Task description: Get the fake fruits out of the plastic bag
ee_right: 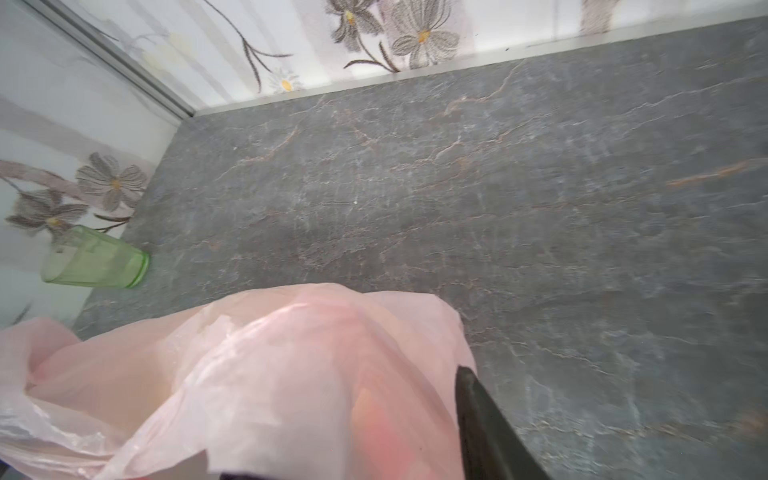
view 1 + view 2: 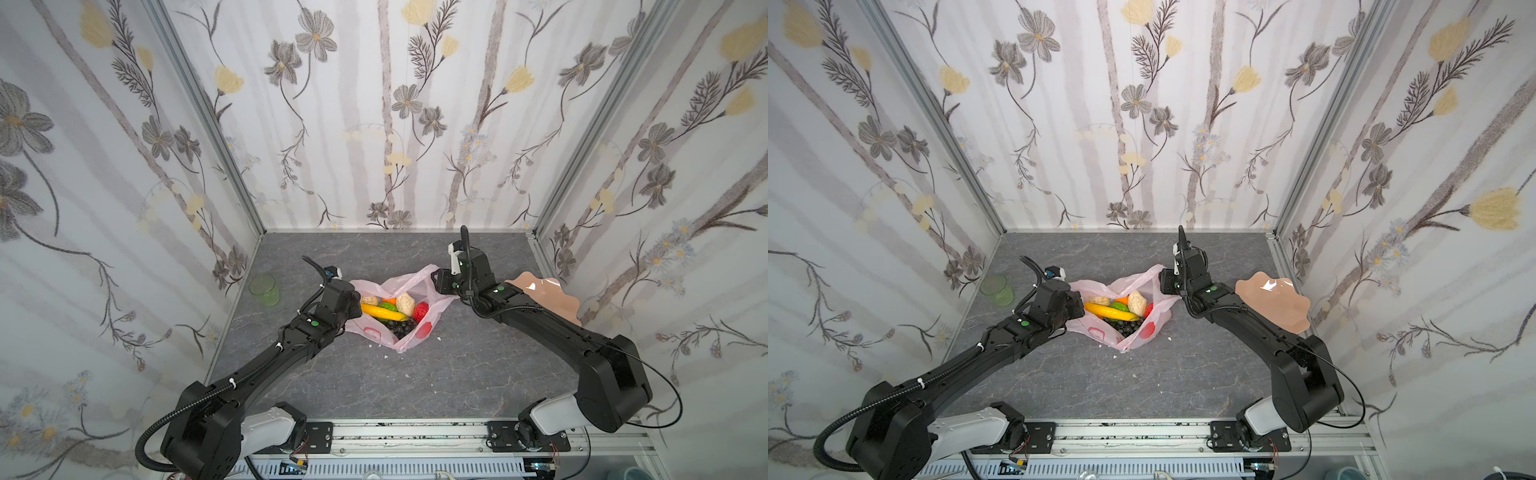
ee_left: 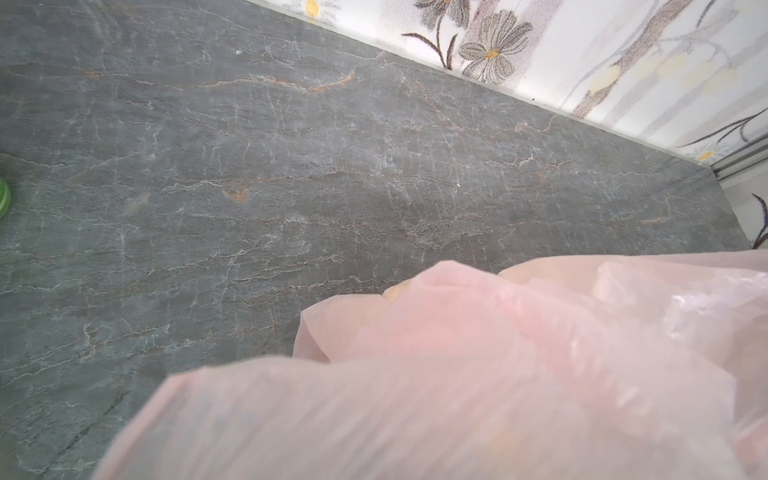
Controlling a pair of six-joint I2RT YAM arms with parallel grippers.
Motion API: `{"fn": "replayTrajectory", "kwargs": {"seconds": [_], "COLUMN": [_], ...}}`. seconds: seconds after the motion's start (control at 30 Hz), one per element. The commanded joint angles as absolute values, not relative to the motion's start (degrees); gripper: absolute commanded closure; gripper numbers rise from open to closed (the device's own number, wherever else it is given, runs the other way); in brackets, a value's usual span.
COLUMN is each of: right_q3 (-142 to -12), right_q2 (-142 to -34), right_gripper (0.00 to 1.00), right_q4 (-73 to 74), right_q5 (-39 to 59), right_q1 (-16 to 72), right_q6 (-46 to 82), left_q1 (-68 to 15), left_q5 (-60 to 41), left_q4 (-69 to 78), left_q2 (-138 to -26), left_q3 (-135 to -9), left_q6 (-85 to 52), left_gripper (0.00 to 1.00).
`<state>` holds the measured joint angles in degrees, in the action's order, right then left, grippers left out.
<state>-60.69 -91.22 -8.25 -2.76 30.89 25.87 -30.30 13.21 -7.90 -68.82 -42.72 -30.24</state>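
Counts: one plastic bag (image 2: 409, 279), mid-frame in both top views, lay on the grey tabletop (image 2: 457, 374) with its mouth spread open. The fake fruits (image 2: 390, 311) in view sat inside it, seven countable:
- one banana (image 2: 382, 311)
- one grape bunch (image 2: 401, 327)
- one orange (image 2: 389, 299)
- one apple (image 2: 421, 311)
- one green fruit (image 2: 386, 306)
- two pears, a big one (image 2: 405, 303) and a smaller one (image 2: 369, 300)

One green cup (image 2: 264, 289) stood left of centre by the wall. One peach plate (image 2: 1273, 301) sat right of centre.

The left gripper (image 2: 352, 302) was at the bag's left rim. Its jaws were together on the pink plastic, with the fingertips themselves buried under it. The right gripper (image 2: 439, 282) touched the bag's upper-right handle. Whether its jaws were apart or together could not be told.

View differences:
- The fruits were countable only in the top views. Both wrist views gave blurred pink plastic close to the lens.
- The plate appeared in the top views alone. It was whole in a top view (image 2: 1273, 301) and partly behind the right arm in a top view (image 2: 548, 291).
- The right wrist view caught the whole cup (image 1: 95, 259) and one dark finger (image 1: 486, 428) beside the plastic, the other finger covered.
- The left wrist view got only a green sliver of the cup (image 3: 2, 199) at its edge.
- The apple was mostly hidden behind the big pear in a top view (image 2: 1149, 309).
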Motion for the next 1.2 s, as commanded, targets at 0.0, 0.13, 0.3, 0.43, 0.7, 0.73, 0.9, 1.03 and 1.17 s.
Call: {"fn": "replayTrajectory", "kwargs": {"seconds": [0.0, 0.13, 0.3, 0.43, 0.7, 0.73, 0.9, 1.03, 1.17], "right_q3": [-61.83, -62.64, -64.94, -67.85, -69.91, -70.86, -71.74, -68.79, -65.87], "right_q2": [-86.71, -81.95, -78.11, -78.45, -89.91, -92.54, -101.53, -104.93, -106.29], "right_gripper": [0.37, 0.22, 0.18, 0.18, 0.14, 0.14, 0.13, 0.19, 0.32], "right_q4": [-13.93, -19.76, -26.38, -30.18, -35.15, -36.86, -39.62, -34.36, -31.18], "right_q5": [-10.66, -15.05, -23.59, -28.37, -31.78, -33.36, -37.42, -35.73, -36.10], "right_q1": [33.07, 37.66, 45.74, 53.76, 56.34, 56.38, 55.43, 53.73, 51.67], "right_q6": [21.44, 19.01, 18.55, 18.76, 24.77, 25.61, 28.11, 27.95, 28.48], "left_q1": [-29.80, -28.84, -28.78, -28.79, -28.74, -28.74, -28.44, -27.43, -26.17], "left_q5": [13.31, 13.63, 14.07, 14.52, 14.48, 14.29, 13.30, 12.81, 12.59], "left_q4": [-6.05, -6.48, -7.63, -8.08, -8.20, -8.22, -8.26, -8.26, -8.30], "left_q2": [-69.95, -71.59, -71.81, -71.43, -71.35, -71.28, -70.75, -70.59, -70.14], "left_q3": [-42.79, -43.20, -44.29, -44.28, -43.97, -44.01, -43.81, -43.23, -42.18], "left_q6": [-32.05, -33.95, -34.41, -34.84, -34.83, -34.75, -34.59, -34.39, -34.36], "left_gripper": [1.00, 1.00, 1.00, 1.00, 1.00, 1.00, 1.00, 1.00, 1.00]}}
